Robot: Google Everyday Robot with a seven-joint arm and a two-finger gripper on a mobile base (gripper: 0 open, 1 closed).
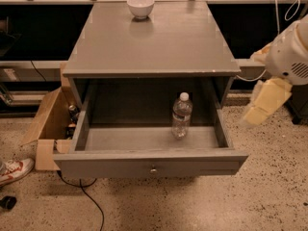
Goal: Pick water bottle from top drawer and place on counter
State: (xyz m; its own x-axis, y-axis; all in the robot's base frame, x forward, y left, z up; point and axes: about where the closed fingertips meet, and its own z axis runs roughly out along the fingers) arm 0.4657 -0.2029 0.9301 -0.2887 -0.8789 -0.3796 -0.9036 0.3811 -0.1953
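Observation:
The water bottle (182, 115) stands upright in the open top drawer (115, 168), right of its middle, clear with a white cap. The grey counter (154, 44) lies above the drawer. My gripper (262, 106) hangs from the white arm at the right edge of the view. It is beside the cabinet's right side, outside the drawer, well to the right of the bottle and apart from it. It holds nothing that I can see.
A white bowl (140, 6) sits at the back of the counter. An open cardboard box (45, 124) stands on the speckled floor left of the cabinet. A shoe (12, 170) and a black cable (91, 201) lie at the lower left.

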